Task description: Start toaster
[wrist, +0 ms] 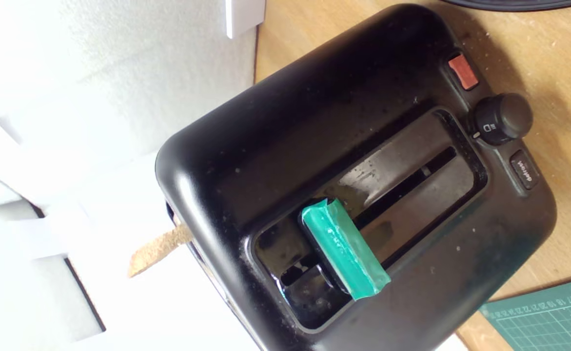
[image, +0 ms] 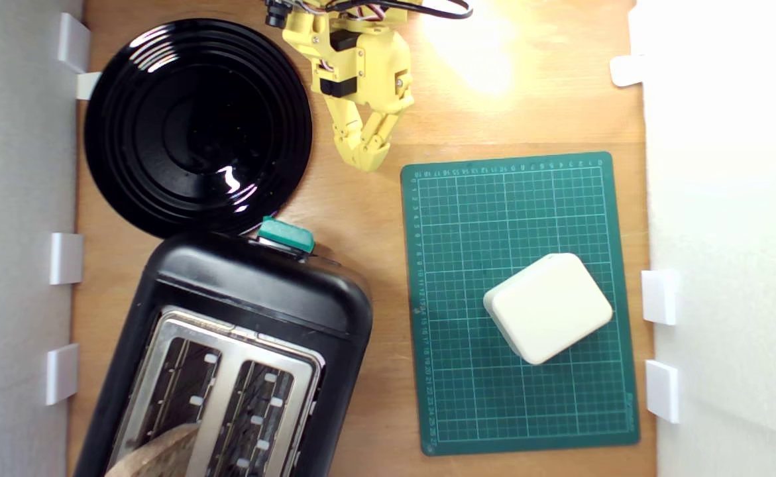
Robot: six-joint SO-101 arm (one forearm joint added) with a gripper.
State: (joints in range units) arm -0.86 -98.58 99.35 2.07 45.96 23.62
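Black toaster (image: 242,311) at worktop's (image: 361,218) near corner on exterior view's left, green lever (image: 286,234) facing yellow pincer (image: 366,159). Pincer closed, empty, hovering apart from lever, beside black plate (image: 195,126). Slice poking from one slot.

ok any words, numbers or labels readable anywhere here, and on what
"defrost": small button on the toaster, just legible.
Icon by the toaster's dial: a symbol, no words.
Red button: no text.
Ruler numbers along the cutting mat edges: too small and blurred to read reliably.
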